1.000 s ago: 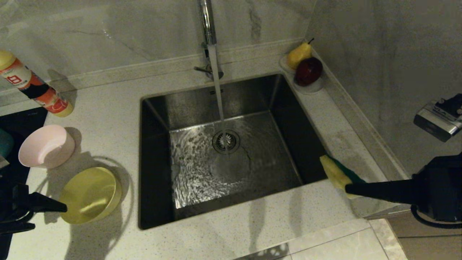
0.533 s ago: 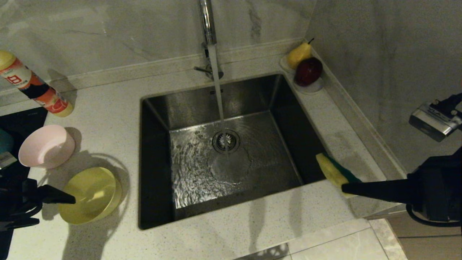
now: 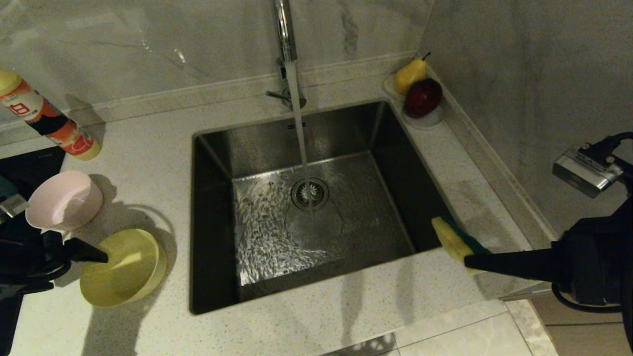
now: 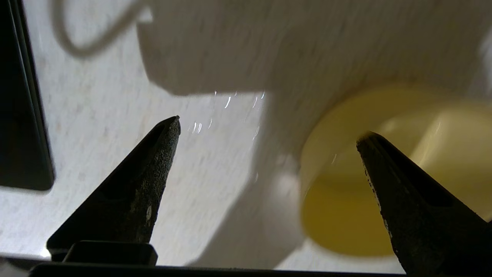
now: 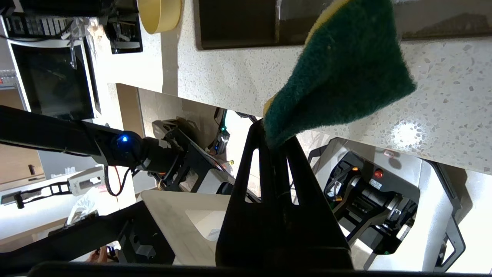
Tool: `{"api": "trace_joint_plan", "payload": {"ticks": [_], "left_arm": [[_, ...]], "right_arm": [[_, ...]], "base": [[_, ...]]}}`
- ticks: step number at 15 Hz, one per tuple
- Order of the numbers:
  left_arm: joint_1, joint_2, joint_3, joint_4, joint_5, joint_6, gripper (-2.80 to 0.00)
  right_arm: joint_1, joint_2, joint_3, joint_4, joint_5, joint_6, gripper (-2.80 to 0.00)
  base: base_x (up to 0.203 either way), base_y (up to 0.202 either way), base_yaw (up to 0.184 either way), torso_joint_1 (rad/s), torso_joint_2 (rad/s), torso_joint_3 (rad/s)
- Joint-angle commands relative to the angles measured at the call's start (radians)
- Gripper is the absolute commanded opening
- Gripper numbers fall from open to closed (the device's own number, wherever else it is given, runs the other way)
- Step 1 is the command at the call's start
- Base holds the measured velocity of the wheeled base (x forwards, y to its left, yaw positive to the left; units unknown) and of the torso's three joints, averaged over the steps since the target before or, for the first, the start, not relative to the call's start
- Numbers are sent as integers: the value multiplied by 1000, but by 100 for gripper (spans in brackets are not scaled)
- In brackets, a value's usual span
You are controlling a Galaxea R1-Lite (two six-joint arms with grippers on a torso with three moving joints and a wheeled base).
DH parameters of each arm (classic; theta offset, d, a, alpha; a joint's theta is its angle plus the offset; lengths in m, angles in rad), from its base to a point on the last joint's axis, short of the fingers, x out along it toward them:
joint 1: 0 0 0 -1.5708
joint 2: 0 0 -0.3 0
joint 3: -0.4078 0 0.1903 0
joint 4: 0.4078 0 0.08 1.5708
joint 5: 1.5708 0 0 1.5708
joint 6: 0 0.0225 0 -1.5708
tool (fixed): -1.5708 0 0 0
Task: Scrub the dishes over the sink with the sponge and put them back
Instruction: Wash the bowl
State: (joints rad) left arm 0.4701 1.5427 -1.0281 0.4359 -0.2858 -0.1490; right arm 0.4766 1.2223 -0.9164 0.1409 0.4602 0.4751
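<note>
A yellow bowl (image 3: 123, 269) and a pale pink bowl (image 3: 64, 200) stand on the counter left of the steel sink (image 3: 316, 207). My left gripper (image 3: 81, 269) is open at the yellow bowl's near-left rim. In the left wrist view the gripper (image 4: 269, 127) straddles that rim, one finger over the yellow bowl (image 4: 346, 215) and the other over bare counter. My right gripper (image 3: 467, 261) hovers at the sink's right front corner, shut on the sponge (image 3: 455, 238). In the right wrist view the sponge's green face (image 5: 346, 73) fans out from the pinched fingertips (image 5: 275, 140).
Water runs from the chrome faucet (image 3: 284, 39) onto the drain strainer (image 3: 310, 194). A tilted orange-and-white bottle (image 3: 47, 123) stands at the back left. A small white dish (image 3: 430, 118) holding a pear and a dark apple sits at the back right corner. A dark cooktop (image 3: 29, 163) borders the far left.
My left gripper has moved right and forward to the yellow bowl's rim and opened wider. The right gripper with the sponge has barely moved.
</note>
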Motion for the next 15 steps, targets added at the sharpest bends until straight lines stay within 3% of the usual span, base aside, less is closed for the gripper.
{"api": "trace_joint_plan", "payload": {"ticks": [1,5,9,13,14,15], "left_arm": [[-43,24,-1,-22,25,-30,0],[-86,15,-3,-17,36,-50,0],[-145,13,3,-20,121,-63,0],[-163,11,-2,-17,128,-98,0],[-163,11,0,-17,128,-100,-280],[-163,10,-1,-17,128,-106,-280]], "right_arm": [[0,2,-6,0,2,2,-280],[0,5,4,0,3,3,-280],[0,-1,14,0,3,5,-280],[0,-4,27,-1,3,4,-280],[0,-3,25,-1,3,5,-280],[0,2,27,-1,3,5,-280]], "base": [[0,0,0,0,0,0],[0,0,0,0,0,0],[0,0,0,7,0,1],[0,0,0,0,0,0],[0,0,0,0,0,0],[0,0,0,0,0,0]]}}
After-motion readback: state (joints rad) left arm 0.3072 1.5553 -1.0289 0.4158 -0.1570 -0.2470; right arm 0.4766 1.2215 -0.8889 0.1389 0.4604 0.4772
